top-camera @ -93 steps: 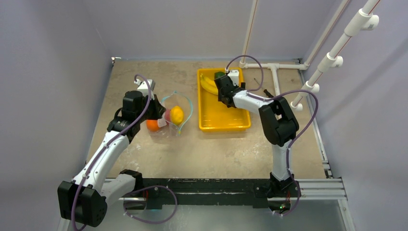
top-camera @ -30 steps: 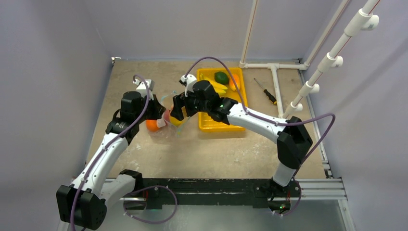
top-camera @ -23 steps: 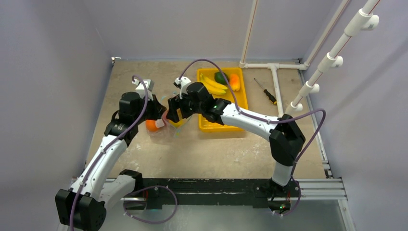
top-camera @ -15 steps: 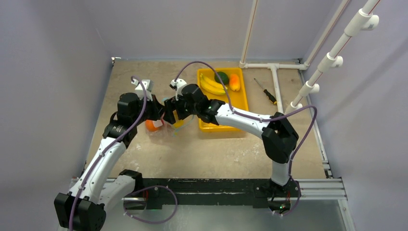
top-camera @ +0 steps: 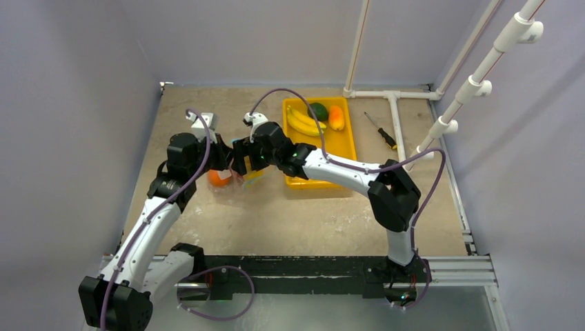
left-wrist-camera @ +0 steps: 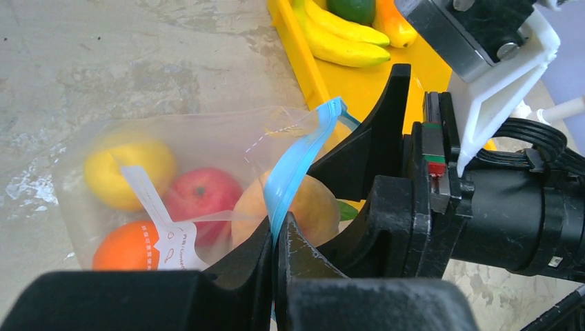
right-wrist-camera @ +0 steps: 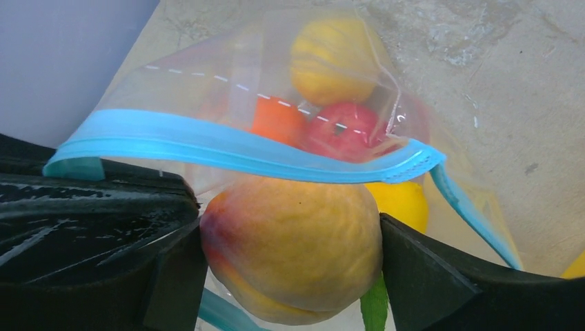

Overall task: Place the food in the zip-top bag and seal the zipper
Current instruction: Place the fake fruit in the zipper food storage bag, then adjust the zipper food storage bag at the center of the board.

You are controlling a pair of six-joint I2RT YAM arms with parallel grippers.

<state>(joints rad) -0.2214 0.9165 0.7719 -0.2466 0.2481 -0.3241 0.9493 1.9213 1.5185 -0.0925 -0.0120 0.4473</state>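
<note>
The step in hand is loading the peach (right-wrist-camera: 293, 227). The left gripper (left-wrist-camera: 276, 243) is pinched tight on the zipper (left-wrist-camera: 298, 160), lifting one lip of the bag (left-wrist-camera: 207, 134) so that its mouth gapes. The right gripper (right-wrist-camera: 290, 258), jaws wide, clamps the peach right at that mouth, under the lifted lip. Inside the bag lie an apple (left-wrist-camera: 200, 196), an orange (left-wrist-camera: 124, 249) and lemons (left-wrist-camera: 127, 169). Next, I judge, the peach must go deeper into the bag before it is let go. Bananas (left-wrist-camera: 338, 43), avocado (left-wrist-camera: 352, 8) and mango (left-wrist-camera: 397, 24) lie in the tray (left-wrist-camera: 303, 65) beside the bag.

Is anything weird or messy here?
Nothing is spilled. The one odd thing is a screwdriver lying on the table beside the yellow tray. It is a tool nobody is using.
</note>
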